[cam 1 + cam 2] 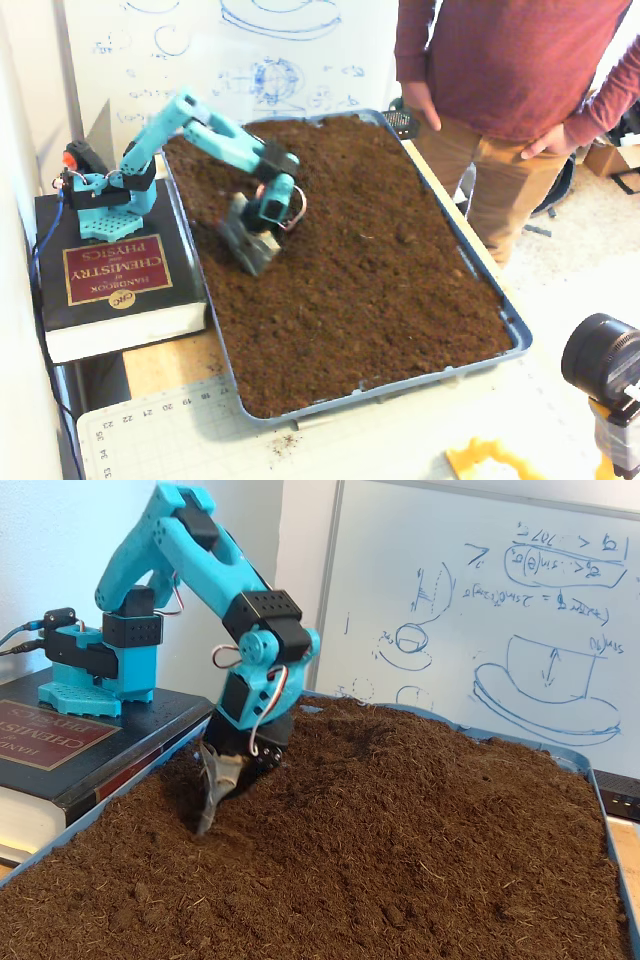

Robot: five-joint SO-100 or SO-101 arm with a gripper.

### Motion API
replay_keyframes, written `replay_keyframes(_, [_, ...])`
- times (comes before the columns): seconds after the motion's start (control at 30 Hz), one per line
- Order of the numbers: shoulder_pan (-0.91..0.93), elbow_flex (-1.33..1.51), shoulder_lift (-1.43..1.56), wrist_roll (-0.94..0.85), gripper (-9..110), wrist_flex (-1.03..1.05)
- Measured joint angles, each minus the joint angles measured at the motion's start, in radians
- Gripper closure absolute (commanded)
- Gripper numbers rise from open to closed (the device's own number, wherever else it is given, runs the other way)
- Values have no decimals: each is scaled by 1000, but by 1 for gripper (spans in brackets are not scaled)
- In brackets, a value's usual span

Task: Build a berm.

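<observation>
My end effector's [215, 805] blade tip is buried in soil; jaw state unclear. The standing person's [510, 80] head is cropped off.
</observation>
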Motion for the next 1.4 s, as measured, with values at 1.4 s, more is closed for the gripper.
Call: replay_keyframes(1.4, [-403,-80,331,534,101,285])
